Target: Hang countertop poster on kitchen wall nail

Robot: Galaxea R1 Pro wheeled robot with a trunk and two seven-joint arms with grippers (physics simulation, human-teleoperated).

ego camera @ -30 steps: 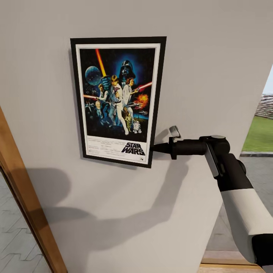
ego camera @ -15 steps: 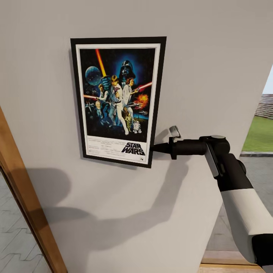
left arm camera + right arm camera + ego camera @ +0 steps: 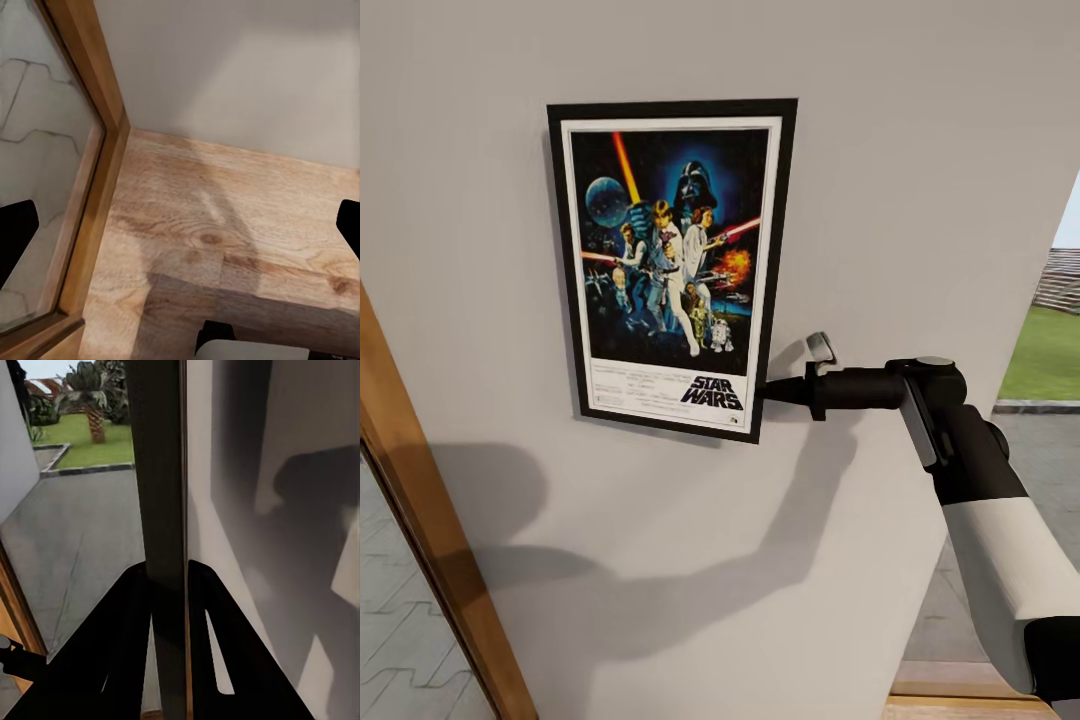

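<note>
Right gripper pinches the poster at its lower right edge, fingers pressed on the black frame, which shows edge-on between them from the wrist. It lies flat against the grey wall, upright; whatever it hangs from is hidden behind it. Left gripper is spread wide over wooden floor, only its fingertips showing at the picture's edges.

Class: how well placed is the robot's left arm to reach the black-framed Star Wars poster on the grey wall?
Probably not well. The left gripper faces down at the wooden floor, jaws apart, while the right gripper is clamped on the black-framed Star Wars poster's edge.
</note>
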